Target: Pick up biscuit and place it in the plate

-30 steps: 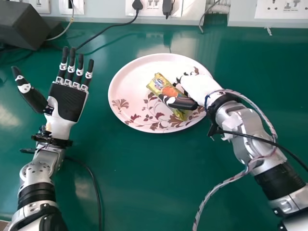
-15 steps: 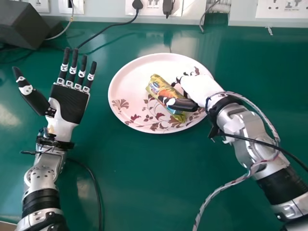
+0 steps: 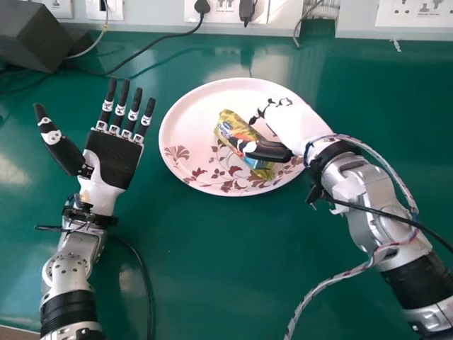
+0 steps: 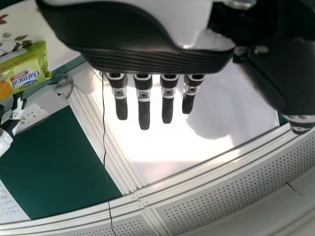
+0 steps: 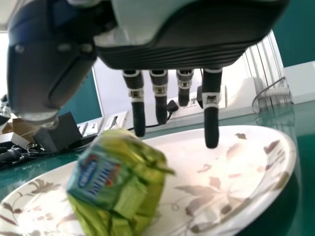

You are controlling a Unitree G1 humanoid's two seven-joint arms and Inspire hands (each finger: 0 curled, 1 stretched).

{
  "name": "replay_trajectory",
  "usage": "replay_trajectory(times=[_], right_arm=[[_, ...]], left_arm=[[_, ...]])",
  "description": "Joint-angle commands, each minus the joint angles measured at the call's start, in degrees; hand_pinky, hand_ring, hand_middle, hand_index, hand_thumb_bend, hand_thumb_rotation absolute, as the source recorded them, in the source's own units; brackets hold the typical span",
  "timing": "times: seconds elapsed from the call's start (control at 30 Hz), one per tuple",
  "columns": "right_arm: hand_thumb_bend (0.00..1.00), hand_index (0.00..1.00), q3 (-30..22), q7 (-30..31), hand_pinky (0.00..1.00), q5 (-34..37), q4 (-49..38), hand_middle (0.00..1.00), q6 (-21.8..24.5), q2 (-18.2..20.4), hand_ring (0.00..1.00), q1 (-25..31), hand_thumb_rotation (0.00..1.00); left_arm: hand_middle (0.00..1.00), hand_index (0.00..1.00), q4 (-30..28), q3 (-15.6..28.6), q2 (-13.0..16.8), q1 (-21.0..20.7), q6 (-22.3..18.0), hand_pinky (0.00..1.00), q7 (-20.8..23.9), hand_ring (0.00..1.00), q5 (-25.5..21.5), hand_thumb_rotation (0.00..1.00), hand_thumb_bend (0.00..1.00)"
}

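Observation:
The right hand (image 3: 296, 127) is low over the right side of the pink floral plate (image 3: 178, 124), its thumb across the biscuit packet (image 3: 230, 126). The yellow-green packet lies on the plate's middle. In the right wrist view the right hand (image 5: 172, 58) has its fingers extended beyond the packet (image 5: 115, 184), not curled round it; the plate (image 5: 246, 142) is beneath. To the left of the plate, the left hand (image 3: 115, 157) is open, palm up, fingers spread. The left wrist view shows the left hand (image 4: 152, 58) with straight fingers and the packet (image 4: 24, 73) far off.
A dark box (image 3: 39, 39) stands at the back left of the green table (image 3: 205, 269). Black cables (image 3: 152, 46) run from wall sockets (image 3: 226, 8) across the back. Another cable (image 3: 145, 283) lies beside the left forearm.
The right hand's fingers have loosened and shifted slightly away from the packet, which has turned a little on the plate. The left hand has drifted right and toward the near edge.

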Motion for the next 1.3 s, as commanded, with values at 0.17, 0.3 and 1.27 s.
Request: replay_trajectory(times=[0.17,0.3,1.27], right_arm=[[0.87,0.78,-0.4,0.3,0.54,-0.3,-2.4,0.89,1.0,0.1,0.75,0.9,0.66],[0.88,0.78,-0.6,0.3,0.59,-0.4,-3.4,0.91,1.4,0.1,0.78,1.0,0.68],[1.00,0.86,-3.8,1.1,0.65,-0.4,-10.6,0.89,2.0,-0.4,0.81,3.2,0.88]], left_arm=[[0.96,1.00,1.9,-0.9,-3.3,4.3,-0.1,0.93,0.8,0.89,-0.1,0.97,1.00],[0.96,1.00,1.9,-1.1,-3.1,4.3,-0.7,0.94,0.4,0.89,0.2,0.96,1.00],[0.98,1.00,1.5,-0.8,-2.4,4.7,-1.9,1.00,0.9,0.93,0.3,0.94,1.00]])
